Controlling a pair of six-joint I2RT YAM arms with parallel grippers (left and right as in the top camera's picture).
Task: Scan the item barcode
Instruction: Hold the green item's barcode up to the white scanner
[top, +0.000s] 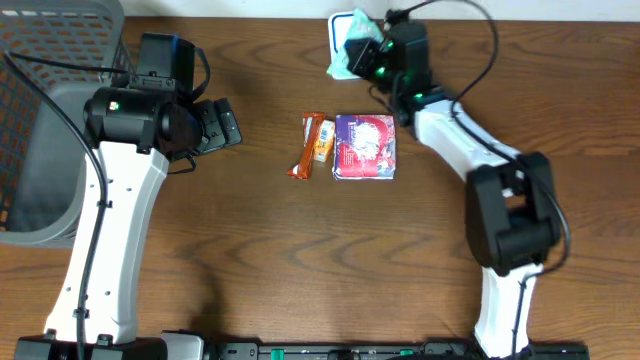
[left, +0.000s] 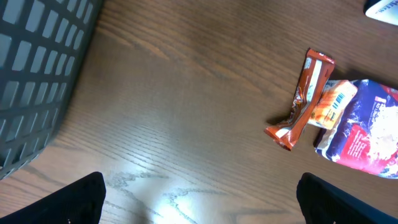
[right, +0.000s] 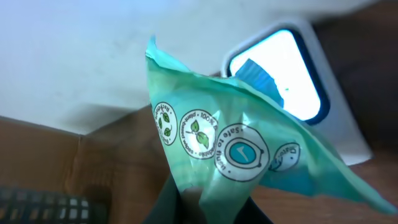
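A grey lattice basket (top: 60, 40) sits on the dark wooden table (top: 260, 250)

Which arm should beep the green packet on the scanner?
Right. The right pincer grips the green packet by the scanner. The left pincer is open, empty, near the basket.

We see a glossy teal packet (right: 249, 155), printed with round leaf badges, tilted and creased, pinched at its lower edge by our right end effector (right: 214, 202), close before the blue-rimmed glowing window of the white scanner (right: 292, 68)
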